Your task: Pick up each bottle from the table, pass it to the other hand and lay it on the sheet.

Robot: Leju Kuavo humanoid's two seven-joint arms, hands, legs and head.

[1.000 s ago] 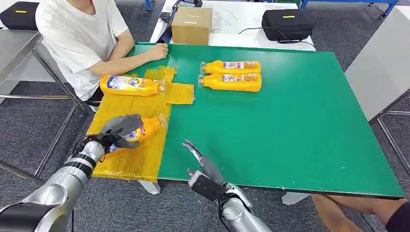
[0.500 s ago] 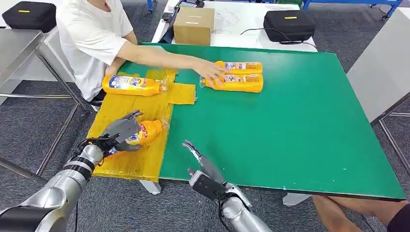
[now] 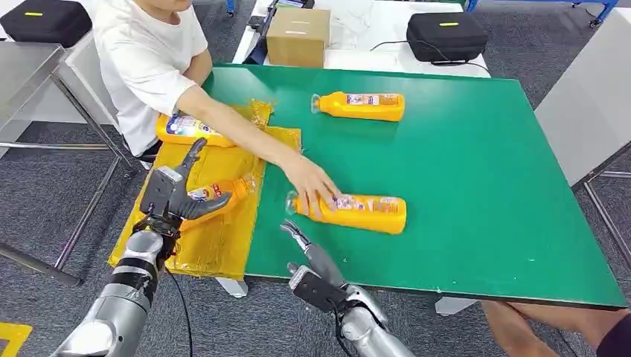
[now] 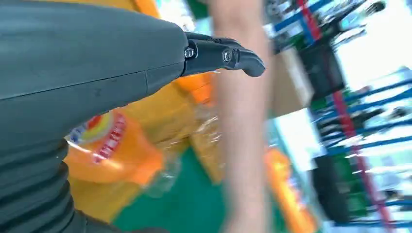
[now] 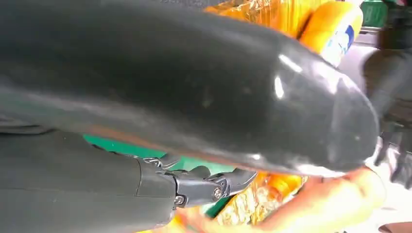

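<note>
While a person's hand (image 3: pixel 312 187) is laid on the neck end of a bottle (image 3: pixel 350 211) lying on the green table (image 3: pixel 476 178) near the front edge, the left hand (image 3: pixel 175 192) is seen raised over the yellow sheet (image 3: pixel 216 238), fingers spread, nothing gripped. A second bottle (image 3: pixel 222 195) is laid on the sheet just beside that hand. The right hand (image 3: pixel 316 264) is held open and empty at the table's front edge. A third bottle (image 3: pixel 361 105) is left far back.
</note>
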